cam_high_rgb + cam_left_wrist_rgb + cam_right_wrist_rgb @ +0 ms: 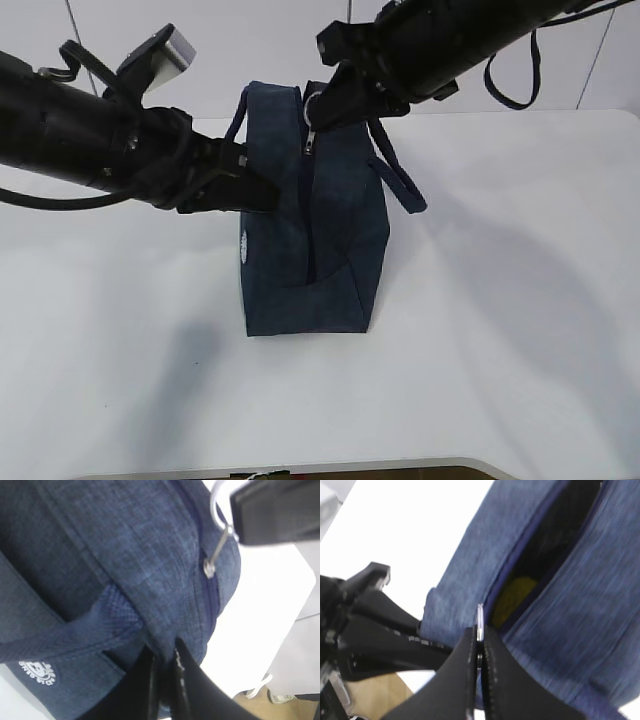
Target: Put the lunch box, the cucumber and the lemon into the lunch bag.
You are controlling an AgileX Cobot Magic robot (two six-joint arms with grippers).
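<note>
The navy lunch bag [310,260] stands upright mid-table, its zipper partly open along the top. My right gripper [318,112] [479,632] is shut on the silver ring pull [479,619] [216,502] at the bag's top. My left gripper [265,195] [165,655] is shut on a fold of the bag's fabric [165,605] on its left side. Through the zipper gap in the right wrist view the yellow lemon [515,597] lies inside the bag. The lunch box and the cucumber are out of view.
The white table [520,250] surrounds the bag. One looped handle [400,175] hangs down the bag's right side. A loose dark cable loop [510,80] dangles from the right arm. The table's front edge [300,468] runs along the bottom.
</note>
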